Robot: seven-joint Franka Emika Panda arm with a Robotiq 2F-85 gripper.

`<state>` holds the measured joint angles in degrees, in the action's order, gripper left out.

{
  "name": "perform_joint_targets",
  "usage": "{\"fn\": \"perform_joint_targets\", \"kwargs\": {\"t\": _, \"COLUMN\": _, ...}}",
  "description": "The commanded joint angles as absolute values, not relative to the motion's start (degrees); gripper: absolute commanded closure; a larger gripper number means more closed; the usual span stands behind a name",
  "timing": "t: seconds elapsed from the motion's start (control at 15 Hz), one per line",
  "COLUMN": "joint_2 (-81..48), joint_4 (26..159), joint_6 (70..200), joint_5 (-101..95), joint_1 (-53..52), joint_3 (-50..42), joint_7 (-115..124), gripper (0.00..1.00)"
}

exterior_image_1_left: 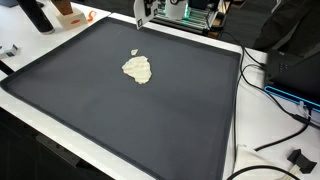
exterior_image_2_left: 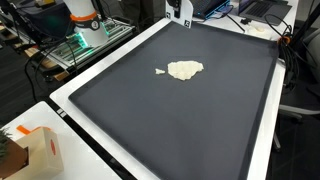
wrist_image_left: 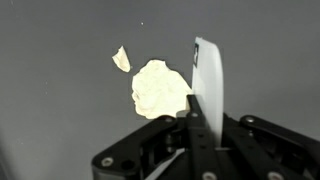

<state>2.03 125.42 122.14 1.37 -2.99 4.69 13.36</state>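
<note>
A flat cream-coloured lump (exterior_image_1_left: 137, 69) lies on the dark mat (exterior_image_1_left: 120, 120), with a small cream scrap (exterior_image_1_left: 136, 52) just beyond it. Both show in both exterior views, the lump (exterior_image_2_left: 184, 70) and the scrap (exterior_image_2_left: 160, 71). My gripper (exterior_image_1_left: 143, 14) hangs high above the mat's far edge, also seen at the top of an exterior view (exterior_image_2_left: 179, 9). In the wrist view my gripper (wrist_image_left: 195, 105) is shut on a thin white flat blade (wrist_image_left: 208, 75) that stands on edge. The lump (wrist_image_left: 158, 90) and the scrap (wrist_image_left: 121, 59) lie below, left of the blade, apart from it.
The mat (exterior_image_2_left: 180, 120) sits on a white table (exterior_image_1_left: 235, 150). Cables (exterior_image_1_left: 280, 130) and a black box (exterior_image_1_left: 300, 70) lie beside it. An orange-and-white box (exterior_image_2_left: 35, 150) stands at a corner. A device with green light (exterior_image_2_left: 85, 40) stands beyond the mat.
</note>
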Motion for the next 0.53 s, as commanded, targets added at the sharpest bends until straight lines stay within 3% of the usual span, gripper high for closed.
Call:
{"fn": "perform_joint_targets", "kwargs": {"t": 0.0, "joint_2": 0.37, "joint_4": 125.58, "joint_6": 121.58, "joint_5": 0.98, "joint_1": -3.96, "joint_3": 4.82, "joint_7": 3.28, "gripper": 0.99}}
{"fn": "perform_joint_targets", "kwargs": {"t": 0.47, "joint_2": -2.00, "joint_4": 127.00, "joint_6": 122.48, "joint_5": -3.42, "joint_1": -4.72, "joint_3": 5.31, "joint_7": -14.25, "gripper": 0.99}}
